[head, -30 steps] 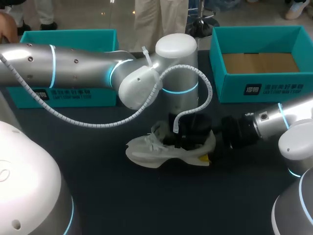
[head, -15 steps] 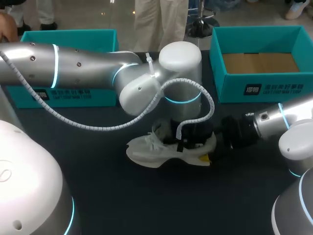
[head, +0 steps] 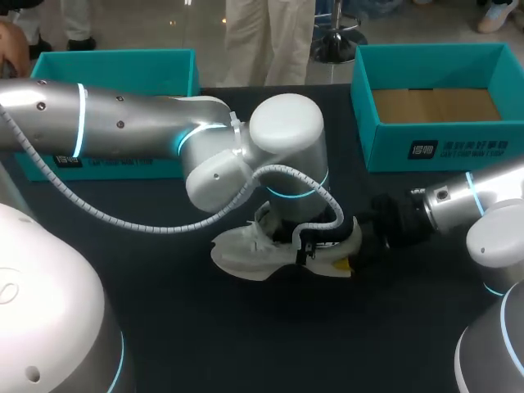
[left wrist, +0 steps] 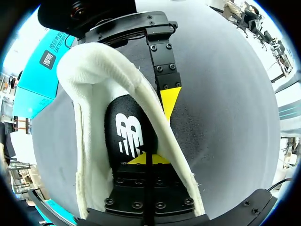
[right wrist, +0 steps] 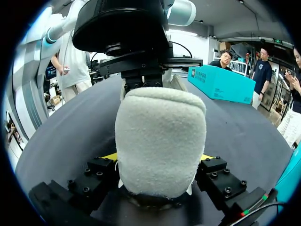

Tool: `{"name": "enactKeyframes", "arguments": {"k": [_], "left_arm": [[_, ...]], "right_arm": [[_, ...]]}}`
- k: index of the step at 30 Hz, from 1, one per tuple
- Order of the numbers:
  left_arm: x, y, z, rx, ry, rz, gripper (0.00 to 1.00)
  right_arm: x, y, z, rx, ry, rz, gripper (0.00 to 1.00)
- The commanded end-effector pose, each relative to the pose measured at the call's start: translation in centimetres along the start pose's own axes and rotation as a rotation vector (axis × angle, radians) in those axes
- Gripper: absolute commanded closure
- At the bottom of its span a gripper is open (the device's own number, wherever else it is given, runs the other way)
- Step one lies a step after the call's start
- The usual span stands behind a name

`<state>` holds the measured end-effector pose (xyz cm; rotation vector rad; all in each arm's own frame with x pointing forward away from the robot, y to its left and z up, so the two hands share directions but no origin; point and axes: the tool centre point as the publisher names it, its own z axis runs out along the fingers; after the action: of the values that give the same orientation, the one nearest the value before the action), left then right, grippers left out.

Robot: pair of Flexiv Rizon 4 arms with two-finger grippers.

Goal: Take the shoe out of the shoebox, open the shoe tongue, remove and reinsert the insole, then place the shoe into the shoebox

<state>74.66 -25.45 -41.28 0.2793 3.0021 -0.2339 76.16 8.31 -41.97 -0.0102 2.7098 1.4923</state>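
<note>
Two arms meet at the white shoe [head: 241,250], which lies on the desk [head: 164,327] near the open shoebox [head: 434,143]. The right fingers [right wrist: 109,157] clamp its heel. The left arm [head: 278,155] is down inside it over the black insole [left wrist: 124,136]; I cannot tell its hold.

One white fabric sneaker [head: 254,250], lower centre. Two teal cardboard shoeboxes [head: 115,59] [head: 434,151], upper left and upper right. Two silver robot arms [head: 123,123] [head: 483,201], from left and right edges. One black insole [left wrist: 117,110].

place: robotics lab (likely) | signs: left arm [head: 123,123], right arm [head: 483,201], black table [head: 205,327], teal shoebox [head: 385,147]
</note>
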Motion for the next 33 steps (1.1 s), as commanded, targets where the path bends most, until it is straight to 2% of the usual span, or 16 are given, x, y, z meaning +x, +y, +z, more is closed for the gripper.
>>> {"name": "enactKeyframes", "arguments": {"k": [1, 8, 15, 26, 33], "left_arm": [[-0.2, 0.8, 0.9, 0.020, -0.001, -0.017, 1.00], [-0.9, 1.5, -0.7, 0.048, -0.021, -0.048, 1.00], [-0.5, 1.6, -2.1, 0.097, -0.003, -0.044, 1.00], [-0.8, 2.3, -4.4, 0.193, 0.076, -0.074, 1.00], [-1.0, 2.6, -5.0, 0.262, 0.156, -0.098, 1.00]], "right_arm": [[-0.1, 0.1, 0.2, 0.004, -0.001, 0.001, 1.00], [-0.1, 0.1, 0.2, 0.004, -0.001, 0.001, 1.00], [-0.1, 0.1, 0.2, 0.004, -0.001, 0.001, 1.00], [-0.1, 0.1, 0.2, 0.004, -0.001, 0.001, 1.00], [-0.1, 0.1, 0.2, 0.004, -0.001, 0.001, 1.00]]}}
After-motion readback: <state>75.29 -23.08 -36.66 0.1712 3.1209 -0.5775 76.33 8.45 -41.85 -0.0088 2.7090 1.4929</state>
